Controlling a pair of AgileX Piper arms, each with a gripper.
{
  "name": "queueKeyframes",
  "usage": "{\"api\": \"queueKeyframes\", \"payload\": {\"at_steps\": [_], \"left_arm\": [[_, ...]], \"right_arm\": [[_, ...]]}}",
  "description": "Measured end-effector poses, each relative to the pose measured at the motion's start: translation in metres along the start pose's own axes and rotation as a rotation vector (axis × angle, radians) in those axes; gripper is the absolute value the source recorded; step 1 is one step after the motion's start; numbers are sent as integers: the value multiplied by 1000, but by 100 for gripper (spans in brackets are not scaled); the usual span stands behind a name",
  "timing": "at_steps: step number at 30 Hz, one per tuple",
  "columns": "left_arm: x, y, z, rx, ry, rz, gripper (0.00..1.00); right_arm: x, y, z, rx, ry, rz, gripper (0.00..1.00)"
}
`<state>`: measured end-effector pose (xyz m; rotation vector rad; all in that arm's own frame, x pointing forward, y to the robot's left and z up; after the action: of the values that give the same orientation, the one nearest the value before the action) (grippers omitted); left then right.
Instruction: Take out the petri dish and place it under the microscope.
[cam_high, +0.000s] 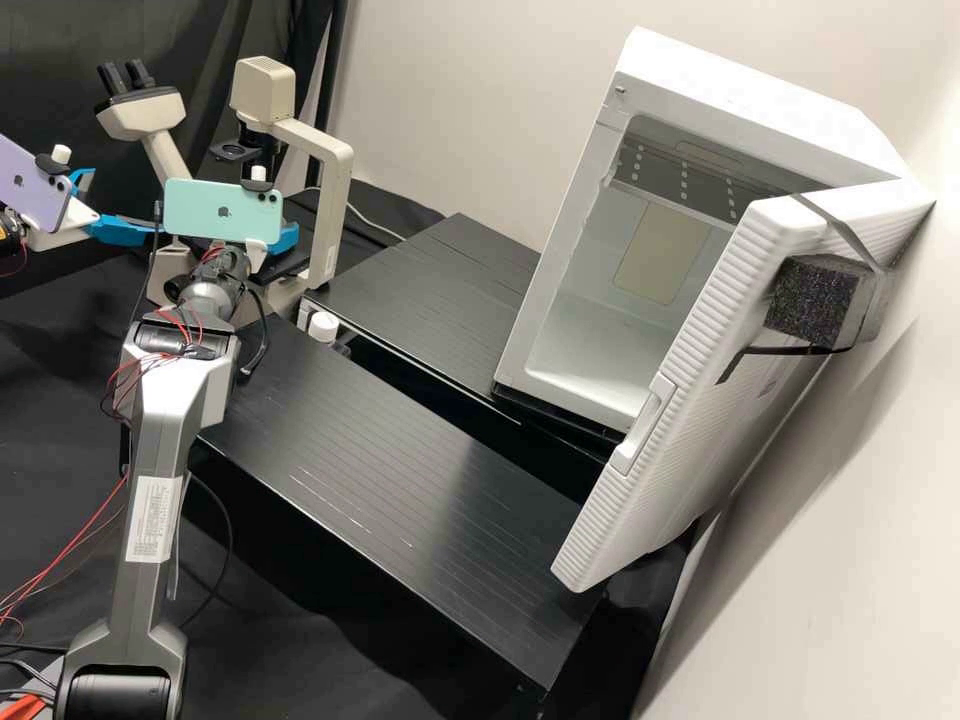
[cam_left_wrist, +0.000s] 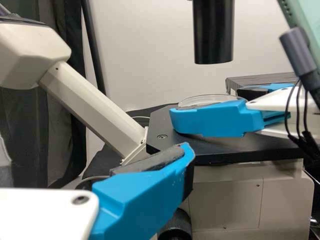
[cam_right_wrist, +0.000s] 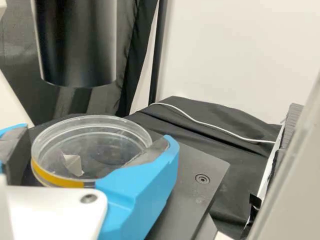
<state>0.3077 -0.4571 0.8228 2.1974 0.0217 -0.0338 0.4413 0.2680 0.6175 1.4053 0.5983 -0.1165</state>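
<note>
High view: microscope (cam_high: 336, 205) at ten o'clock, left fingers (cam_high: 118, 232) apart, empty; left wrist view: dish (cam_left_wrist: 209, 100) at the stage (cam_left_wrist: 164, 125); right wrist view: right fingers (cam_right_wrist: 142, 192) clasp the dish, which an uneven release could drag off-centre.

The right arm (cam_high: 155, 430) is dark grey and silver, with a white label (cam_high: 155, 518), red wires (cam_high: 165, 352) and black cables (cam_high: 266, 330). Its white end plate (cam_right_wrist: 52, 212) has a dark screw (cam_right_wrist: 89, 198); its bright blue fingers (cam_right_wrist: 137, 195) have dark grey pads (cam_right_wrist: 150, 152).

Both close wrist views share the microscope stage (cam_left_wrist: 161, 123).
</note>
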Motion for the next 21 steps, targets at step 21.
{"api": "queueKeyframes", "payload": {"at_steps": [21], "left_arm": [[0,0,0,0,0,0,100]], "right_arm": [[-72,23,5,-51,114,75,100]]}}
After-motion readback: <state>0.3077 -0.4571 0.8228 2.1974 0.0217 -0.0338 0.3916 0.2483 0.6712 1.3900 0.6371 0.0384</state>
